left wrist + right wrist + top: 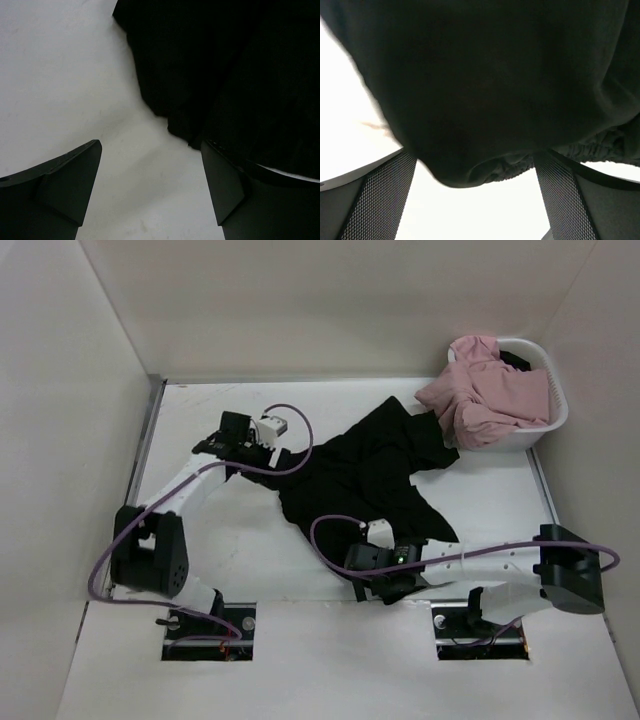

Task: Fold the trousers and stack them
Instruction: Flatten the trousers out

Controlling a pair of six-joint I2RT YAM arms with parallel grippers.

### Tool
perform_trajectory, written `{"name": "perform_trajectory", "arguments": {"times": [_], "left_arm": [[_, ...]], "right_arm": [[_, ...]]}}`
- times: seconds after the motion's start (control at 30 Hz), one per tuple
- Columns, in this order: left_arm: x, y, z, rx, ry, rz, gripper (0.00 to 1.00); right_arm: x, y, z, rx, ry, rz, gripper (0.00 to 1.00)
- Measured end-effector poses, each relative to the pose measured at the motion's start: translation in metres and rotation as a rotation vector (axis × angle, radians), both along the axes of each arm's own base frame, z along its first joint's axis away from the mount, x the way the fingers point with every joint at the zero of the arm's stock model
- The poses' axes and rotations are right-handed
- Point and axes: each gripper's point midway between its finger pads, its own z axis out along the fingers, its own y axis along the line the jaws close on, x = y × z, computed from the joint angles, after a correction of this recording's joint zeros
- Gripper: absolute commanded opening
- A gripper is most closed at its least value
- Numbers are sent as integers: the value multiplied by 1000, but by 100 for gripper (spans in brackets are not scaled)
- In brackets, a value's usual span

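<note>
Bright even light, soft shadows, table [50, 75] blown white in wrist views, trousers [495, 75] near-featureless black

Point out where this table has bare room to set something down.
Bare white table lies between the left arm, the black soft trousers and the near edge; another patch sits between trousers, white plastic basket and right arm; a strip runs along the back wall. Crowded: the middle, and the far-right corner with pink garments.

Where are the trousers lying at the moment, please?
In the top view the trousers lie crumpled on the table, slightly right of centre, their far end reaching the white basket of pink garments in the far right corner.
</note>
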Motion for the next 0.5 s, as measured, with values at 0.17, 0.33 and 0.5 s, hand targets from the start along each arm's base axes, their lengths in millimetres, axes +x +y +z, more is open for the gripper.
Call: {"name": "perform_trajectory", "arguments": {"times": [0.17,0.33,0.5], "left_arm": [[36,-42,-21,-41,63,11,78],[58,-58,-61,-7,127,47,67],[60,-69,-77,13,147,21,0]], "right_arm": [[13,-19,-24,12,-6,-154,70],[26,-32,-25,33,-28,-239,16],[43,-36,-20,85,-55,-299,0]]}}
